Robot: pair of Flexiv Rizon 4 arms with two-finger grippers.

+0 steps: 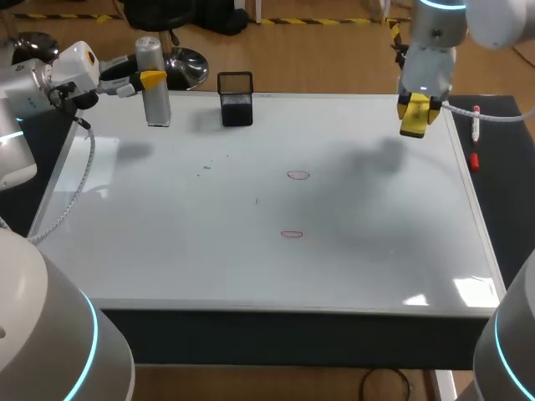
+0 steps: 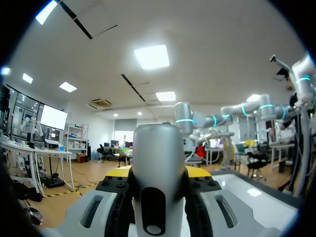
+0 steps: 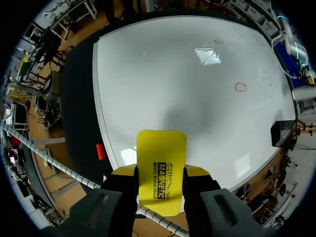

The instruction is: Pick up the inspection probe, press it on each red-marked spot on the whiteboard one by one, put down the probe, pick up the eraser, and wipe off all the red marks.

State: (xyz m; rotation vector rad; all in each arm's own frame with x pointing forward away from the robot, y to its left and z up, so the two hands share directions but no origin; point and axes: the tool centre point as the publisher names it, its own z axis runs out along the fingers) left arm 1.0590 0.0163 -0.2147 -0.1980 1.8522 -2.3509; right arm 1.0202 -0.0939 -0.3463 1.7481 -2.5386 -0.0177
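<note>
Head view shows the left hand [image 1: 151, 80] closed on the upright silver cylindrical inspection probe [image 1: 155, 104] at the white whiteboard's [image 1: 167, 234] back-left corner. Two red ring marks [image 1: 298, 175] sit mid-board. The right hand [image 3: 160, 170] clamps the yellow block eraser [image 3: 161, 148] over the back-right corner, but wiping isn't due yet: press the probe onto the marks first.

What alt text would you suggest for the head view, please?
The left gripper grips an upright silver cylindrical probe at the whiteboard's far left; the right gripper holds a yellow eraser above its far right. Two red oval marks sit near the middle.
</note>
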